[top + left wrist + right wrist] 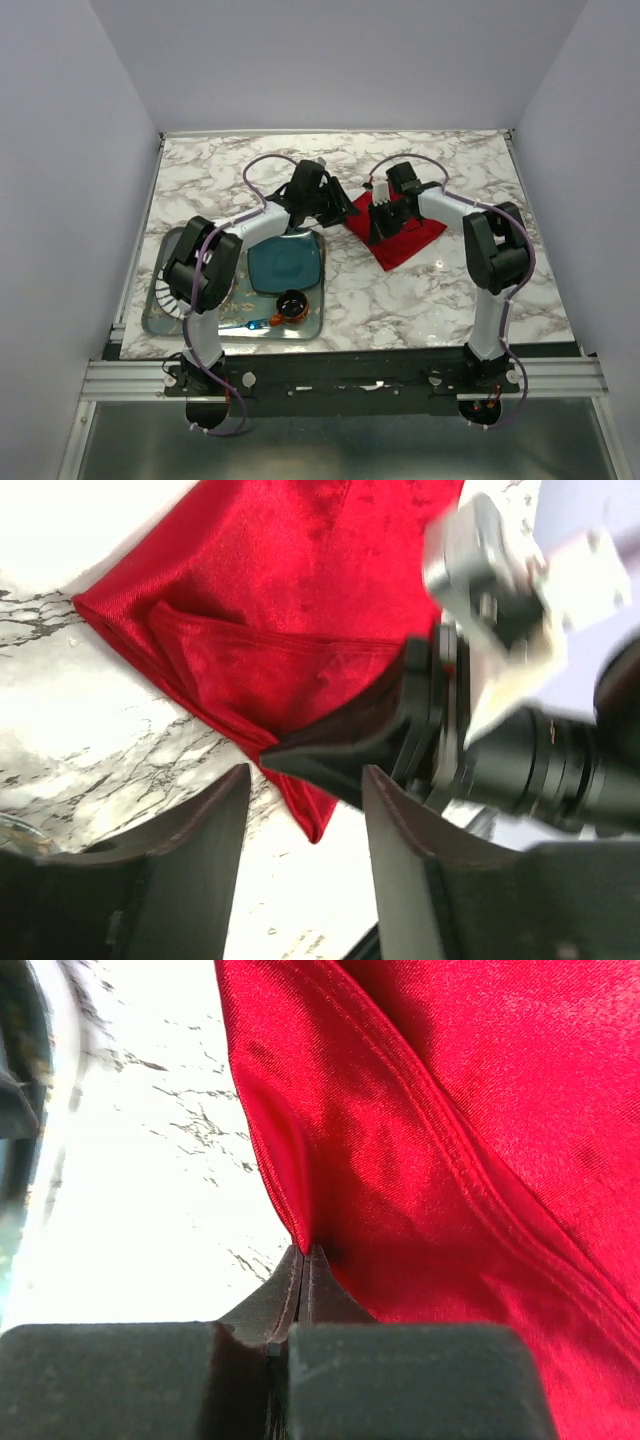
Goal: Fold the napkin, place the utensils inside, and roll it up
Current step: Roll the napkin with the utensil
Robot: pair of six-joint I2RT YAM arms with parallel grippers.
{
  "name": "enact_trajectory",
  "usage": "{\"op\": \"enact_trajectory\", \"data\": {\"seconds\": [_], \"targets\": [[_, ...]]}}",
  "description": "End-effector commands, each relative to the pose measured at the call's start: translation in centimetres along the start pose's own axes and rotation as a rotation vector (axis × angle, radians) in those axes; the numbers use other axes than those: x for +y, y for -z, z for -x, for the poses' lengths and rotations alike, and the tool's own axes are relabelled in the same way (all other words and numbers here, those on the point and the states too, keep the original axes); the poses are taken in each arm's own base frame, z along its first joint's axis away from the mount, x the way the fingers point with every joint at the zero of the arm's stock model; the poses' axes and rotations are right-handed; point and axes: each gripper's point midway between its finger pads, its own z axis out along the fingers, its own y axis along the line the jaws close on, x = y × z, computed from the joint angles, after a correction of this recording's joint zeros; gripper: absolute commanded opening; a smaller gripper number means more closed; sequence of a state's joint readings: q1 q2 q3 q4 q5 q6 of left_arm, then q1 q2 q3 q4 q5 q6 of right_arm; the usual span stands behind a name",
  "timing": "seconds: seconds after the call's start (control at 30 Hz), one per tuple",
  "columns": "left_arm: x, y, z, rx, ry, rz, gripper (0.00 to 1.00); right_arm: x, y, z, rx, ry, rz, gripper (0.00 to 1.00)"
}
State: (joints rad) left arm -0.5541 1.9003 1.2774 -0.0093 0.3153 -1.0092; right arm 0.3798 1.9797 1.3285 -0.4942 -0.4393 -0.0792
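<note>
The red napkin (412, 243) lies bunched on the marble table, right of centre. It also shows in the left wrist view (280, 600) and in the right wrist view (450, 1110). My right gripper (305, 1251) is shut on a fold at the napkin's edge; it also shows in the top view (380, 230) and in the left wrist view (270, 759). My left gripper (305, 773) is open and empty, its fingers just short of the napkin's near corner; in the top view (333, 207) it is at the napkin's left side. The fork is not in view.
A glass tray (160, 312) sits at the front left and holds a teal square plate (285, 265), a dark cup (292, 305) and a translucent blue plastic utensil (248, 324). Walls close in the table on three sides.
</note>
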Motion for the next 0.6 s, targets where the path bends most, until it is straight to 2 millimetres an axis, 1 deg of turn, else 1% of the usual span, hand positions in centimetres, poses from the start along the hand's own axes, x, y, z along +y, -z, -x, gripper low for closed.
{"op": "enact_trajectory", "data": {"seconds": [0.0,0.03,0.07,0.1,0.13,0.17,0.2,0.23,0.3,0.33,0.37,0.4,0.43,0.47,0.53,0.57], "targets": [[0.6,0.4,-1.3,0.009,-0.104,0.075,0.60,1.4,0.4,-0.2,0.030,-0.122,0.275,0.01],[0.5,0.3,-2.0,0.014,-0.114,0.088,0.61,1.1,0.4,0.0,0.027,-0.142,0.293,0.01],[0.5,0.2,-2.2,0.015,-0.119,0.099,0.61,0.8,0.7,0.3,0.015,-0.181,0.326,0.01],[0.7,0.1,-2.1,0.007,-0.124,0.119,0.62,0.5,0.6,0.1,0.020,-0.207,0.338,0.00],[0.9,-0.4,-2.5,0.012,-0.128,0.140,0.62,0.3,0.7,0.1,0.015,-0.227,0.355,0.01],[0.9,-0.5,-2.5,0.013,-0.127,0.159,0.64,-0.2,1.0,0.2,0.005,-0.261,0.374,0.01],[1.0,-0.7,-2.4,0.005,-0.127,0.176,0.69,-0.6,0.8,-0.3,0.023,-0.287,0.372,0.01],[1.7,-1.3,-2.7,0.015,-0.119,0.203,0.72,-1.0,0.8,-0.3,0.027,-0.300,0.367,0.01],[1.9,-1.8,-2.7,0.021,-0.105,0.240,0.75,-1.6,1.1,-0.4,0.032,-0.332,0.373,0.01],[2.4,-2.4,-2.9,0.032,-0.090,0.252,0.76,-1.9,1.0,-0.6,0.040,-0.344,0.373,0.01],[2.1,-2.8,-2.7,0.030,-0.086,0.242,0.76,-2.2,0.9,-0.7,0.043,-0.355,0.364,0.01],[2.3,-3.2,-2.8,0.039,-0.075,0.245,0.76,-2.9,1.0,-0.9,0.070,-0.363,0.310,0.00],[2.7,-3.6,-3.1,0.053,-0.068,0.255,0.76,-3.2,0.7,-1.3,0.091,-0.365,0.297,0.00],[2.5,-3.9,-2.8,0.047,-0.059,0.253,0.76,-3.4,0.6,-1.4,0.094,-0.361,0.293,0.01],[2.7,-4.4,-3.0,0.051,-0.037,0.253,0.76,-4.2,0.6,-1.7,0.110,-0.360,0.242,0.00],[2.2,-4.6,-2.6,0.042,-0.024,0.242,0.76,-4.4,0.5,-1.8,0.112,-0.359,0.232,0.01]]}}
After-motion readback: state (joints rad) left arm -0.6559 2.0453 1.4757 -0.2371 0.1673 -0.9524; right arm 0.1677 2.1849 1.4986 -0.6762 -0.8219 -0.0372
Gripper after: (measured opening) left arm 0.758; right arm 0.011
